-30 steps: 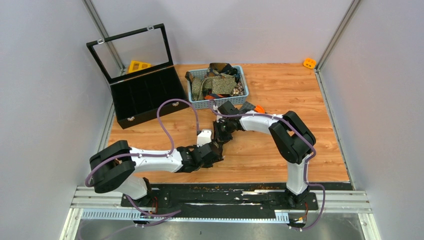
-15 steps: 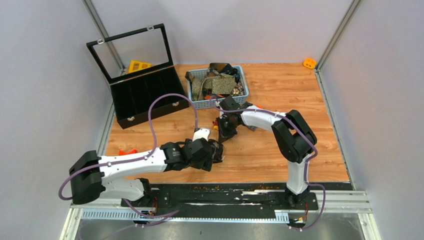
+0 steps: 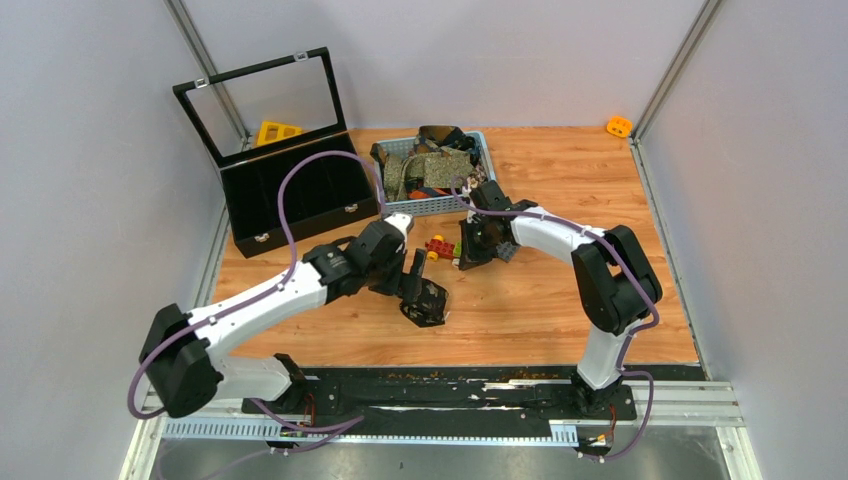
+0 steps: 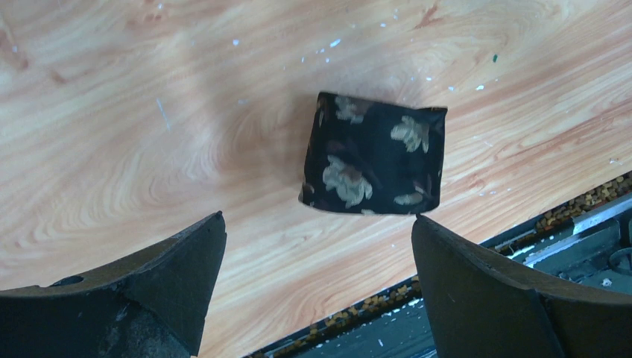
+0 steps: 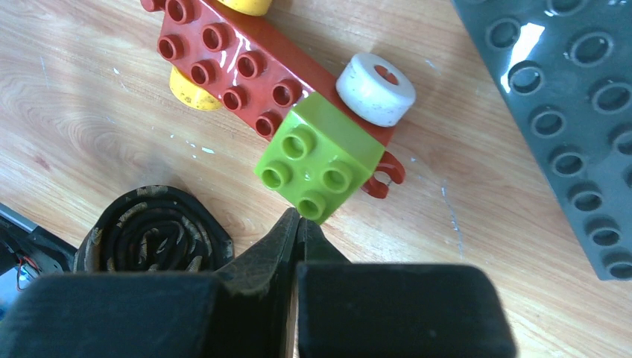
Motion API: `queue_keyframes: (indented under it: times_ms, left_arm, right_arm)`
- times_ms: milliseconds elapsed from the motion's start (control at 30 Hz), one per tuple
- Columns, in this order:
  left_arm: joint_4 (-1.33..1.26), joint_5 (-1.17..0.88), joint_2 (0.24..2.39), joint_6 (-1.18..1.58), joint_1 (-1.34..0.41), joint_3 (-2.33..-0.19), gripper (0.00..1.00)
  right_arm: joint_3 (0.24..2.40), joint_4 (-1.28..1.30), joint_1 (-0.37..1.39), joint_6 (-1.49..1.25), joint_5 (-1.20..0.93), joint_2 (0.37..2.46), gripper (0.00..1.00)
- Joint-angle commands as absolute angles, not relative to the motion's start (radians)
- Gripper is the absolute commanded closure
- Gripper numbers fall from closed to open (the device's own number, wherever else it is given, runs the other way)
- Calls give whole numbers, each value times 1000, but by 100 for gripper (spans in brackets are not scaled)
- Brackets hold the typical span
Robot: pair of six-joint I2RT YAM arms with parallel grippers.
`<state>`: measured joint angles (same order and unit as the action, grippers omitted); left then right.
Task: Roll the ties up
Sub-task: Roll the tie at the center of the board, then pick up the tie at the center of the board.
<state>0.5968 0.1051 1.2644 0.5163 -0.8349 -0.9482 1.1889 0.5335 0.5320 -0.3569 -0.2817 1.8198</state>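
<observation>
1. Right now the left hand stands wide open and holds nothing; its two fingers sit either side of bare bench.
2. Just beyond those fingers, a rolled black tie with a pale floral print lies on its side on the wood, touching neither finger.
3. Seen from above, the left hand hangs over the middle of the bench, toward its near edge.
4. The right hand is fully closed with nothing between its fingers, its tips just beside a green brick.
5. That brick sits on a red studded toy with a white wheel; a grey studded plate lies to the right.
6. A coiled tie, seen end-on, rests just left of the right hand; whether it is the same roll I cannot tell.
7. Loose ties fill the basket at the far side, beside an open black case.
</observation>
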Motion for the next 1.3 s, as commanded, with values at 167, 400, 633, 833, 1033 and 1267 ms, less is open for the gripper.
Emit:
queue_keyframes:
  times_ms: [167,400,633,833,1033,1267]
  left_arm:
    - [616,-19,1506,394,-798,-1097,0]
    - [577,-72,1628,381,-798,-1106,0]
    - [516,-117,1701,406,-798,-1060,3]
    - [477,-129,1726,430,-798,-1019,19]
    - [448,-132,1722,460,-799,-987,45]
    - [449,-119,1690,478,-798,-985,68]
  right_arm:
    - [1147,453,518,-356,-309,1788,100]
    - [1140,446,511,-359,-319,1790,100]
    - [1136,442,504,-359,-328,1796,100]
    - [1134,442,504,-359,-330,1798,100]
    - [1134,442,501,-360,-333,1802,100]
    - [1128,435,499,-365,-329,1802,100]
